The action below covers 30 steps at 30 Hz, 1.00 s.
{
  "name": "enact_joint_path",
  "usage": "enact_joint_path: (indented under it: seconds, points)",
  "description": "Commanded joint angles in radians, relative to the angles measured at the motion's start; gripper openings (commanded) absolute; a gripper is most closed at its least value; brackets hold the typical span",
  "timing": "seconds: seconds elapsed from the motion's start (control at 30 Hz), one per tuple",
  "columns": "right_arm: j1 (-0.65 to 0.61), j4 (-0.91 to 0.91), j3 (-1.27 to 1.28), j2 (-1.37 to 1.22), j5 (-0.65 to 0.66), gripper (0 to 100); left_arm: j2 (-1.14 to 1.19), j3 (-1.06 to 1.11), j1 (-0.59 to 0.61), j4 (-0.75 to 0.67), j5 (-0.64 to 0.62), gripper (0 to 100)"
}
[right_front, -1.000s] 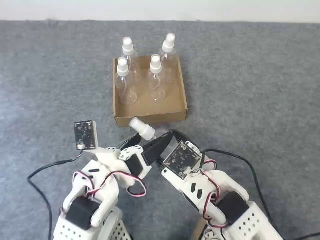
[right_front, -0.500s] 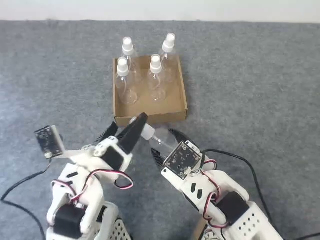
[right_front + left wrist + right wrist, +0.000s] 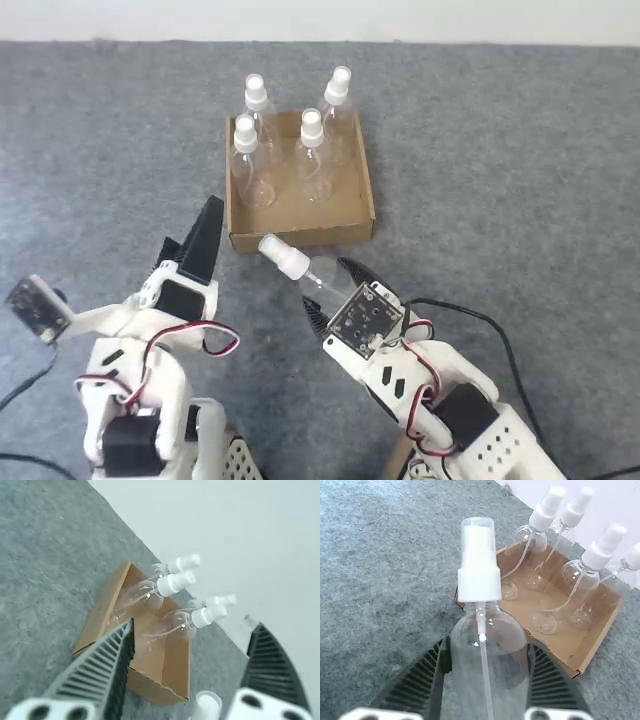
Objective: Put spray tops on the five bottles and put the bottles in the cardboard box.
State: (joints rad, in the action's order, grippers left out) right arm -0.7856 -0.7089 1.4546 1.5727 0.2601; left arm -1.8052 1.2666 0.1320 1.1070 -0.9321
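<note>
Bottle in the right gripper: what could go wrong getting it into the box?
The bottle is held tilted in the right gripper, just short of the near wall of the box; it could catch that wall going in. The far half holds four bottles, so reaching too deep could topple them.

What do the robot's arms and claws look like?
Both arms are white plastic with black motor blocks and looping red, black and white wires. The left gripper and right gripper have black, pointed, ridged fingers.
</note>
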Motion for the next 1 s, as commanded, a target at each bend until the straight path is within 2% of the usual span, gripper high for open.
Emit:
enact_joint_path:
  seconds: [0.0, 0.23, 0.5, 0.8, 0.97]
  points:
    - [0.013, 0.028, -0.034, 0.031, 0.002, 11.2, -0.018, 0.021, 0.009, -0.083, -0.014, 33]
    - [0.013, 0.022, -0.057, 0.031, 0.002, 11.2, -0.018, 0.110, 0.009, -0.198, -0.012, 33]
    - [0.010, 0.022, -0.138, 0.031, -0.057, 11.2, -0.017, 0.114, 0.017, -0.204, -0.014, 33]
    - [0.002, 0.033, -0.226, 0.031, -0.063, 11.2, -0.017, 0.114, 0.018, -0.204, -0.018, 33]
    - [-0.125, 0.033, -0.241, 0.031, -0.054, 11.2, -0.017, 0.116, 0.008, -0.199, -0.014, 33]
